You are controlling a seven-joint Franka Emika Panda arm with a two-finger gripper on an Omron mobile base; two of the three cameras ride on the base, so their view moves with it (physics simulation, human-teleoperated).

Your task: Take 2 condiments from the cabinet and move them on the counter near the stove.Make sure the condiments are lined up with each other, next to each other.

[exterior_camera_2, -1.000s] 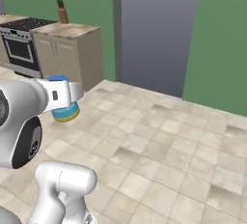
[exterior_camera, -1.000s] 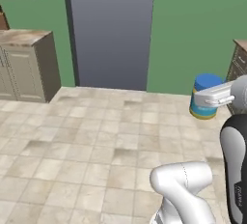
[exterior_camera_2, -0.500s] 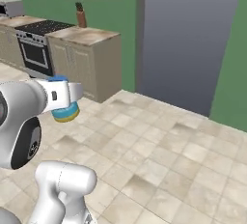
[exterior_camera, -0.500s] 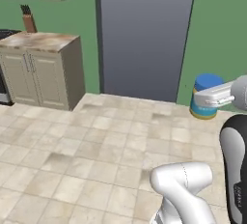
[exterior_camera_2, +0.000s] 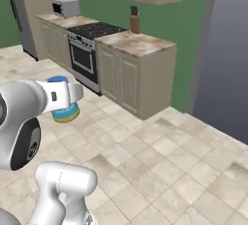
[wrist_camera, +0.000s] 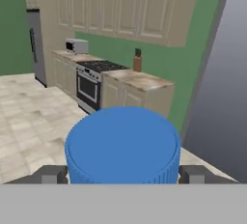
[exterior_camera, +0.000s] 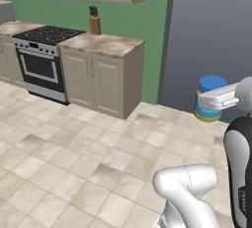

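Your base has swung round since the earlier frames, bringing the stove (exterior_camera: 47,35) and its short tabletop (exterior_camera: 103,45) into view across the floor. You're mid-carry: the pincer (wrist_camera: 123,174) pinches the blue jar (exterior_camera: 210,99) between its fingers, held aloft. Next, drive closer, then set it beside the stove

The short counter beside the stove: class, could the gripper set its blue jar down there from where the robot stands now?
Probably not yet. The gripper holds the blue jar, but open floor separates it from the counter.
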